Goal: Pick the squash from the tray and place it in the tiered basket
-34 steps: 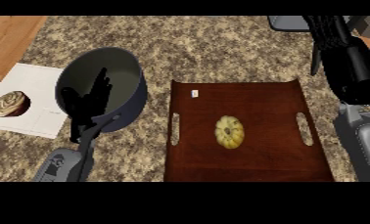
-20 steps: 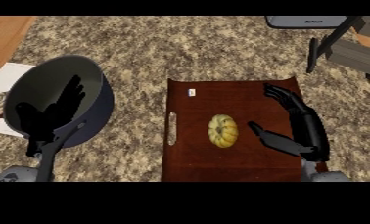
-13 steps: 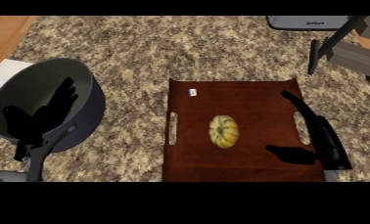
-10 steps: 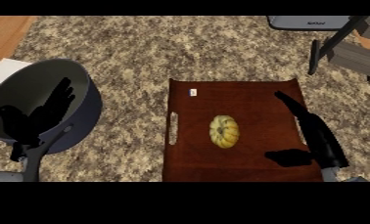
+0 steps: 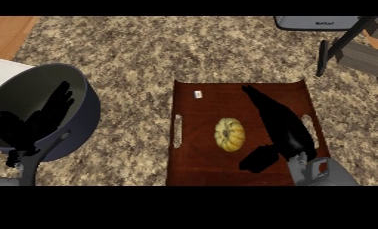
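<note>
We see the yellow squash [image 5: 229,134] lying near the middle of the dark wooden tray [image 5: 192,173] on the speckled counter [image 5: 148,48]. Our right hand [image 5: 277,123] hovers over the tray just right of the squash, fingers straight, holding nothing. Our left hand [image 5: 40,120] rests open over the dark blue pot at the left. The basket's dark frame [image 5: 332,48] stands at upper right.
</note>
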Robot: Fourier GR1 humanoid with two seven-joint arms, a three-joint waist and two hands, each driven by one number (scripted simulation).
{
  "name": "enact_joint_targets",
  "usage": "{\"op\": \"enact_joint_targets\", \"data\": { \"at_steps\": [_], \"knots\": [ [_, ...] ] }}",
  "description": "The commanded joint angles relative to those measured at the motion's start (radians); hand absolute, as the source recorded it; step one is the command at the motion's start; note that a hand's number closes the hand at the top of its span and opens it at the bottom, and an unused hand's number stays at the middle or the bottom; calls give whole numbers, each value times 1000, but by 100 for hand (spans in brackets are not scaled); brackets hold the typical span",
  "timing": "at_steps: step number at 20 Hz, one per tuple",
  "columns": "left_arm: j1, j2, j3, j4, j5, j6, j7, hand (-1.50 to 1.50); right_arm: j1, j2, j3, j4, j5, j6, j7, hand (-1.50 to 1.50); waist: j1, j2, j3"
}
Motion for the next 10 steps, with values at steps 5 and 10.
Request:
{"op": "enact_joint_targets", "data": {
  "at_steps": [5, 10],
  "knots": [
    [34, 25, 37, 104, 10, -22, 26, 0, -104, 107, 41, -15, -70, 185, 354, -150, -9, 10, -5],
    [97, -1, 18, 118, -12, -27, -64, 0, -165, 80, -5, 0, -90, 225, 432, -150, -8, 10, -6]
  ]
}}
